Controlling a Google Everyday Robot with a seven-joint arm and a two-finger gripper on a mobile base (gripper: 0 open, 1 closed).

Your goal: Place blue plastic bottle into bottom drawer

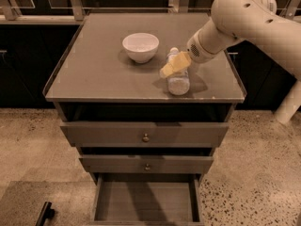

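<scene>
The blue plastic bottle (pixel 178 80) lies on the cabinet top, right of centre, with its white cap (pixel 173 51) pointing to the back. My gripper (pixel 172 65) is down at the bottle's upper half, reaching in from the right and partly covering it. The bottom drawer (pixel 146 202) is pulled open below the cabinet front, and the part of its flat inside that shows holds nothing.
A white bowl (pixel 140 46) stands on the cabinet top (pixel 94 74) left of the bottle. The two upper drawers with knobs (pixel 145 137) (pixel 147 166) are shut. My arm (pixel 244 18) spans the top's right rear. Speckled floor lies around the cabinet.
</scene>
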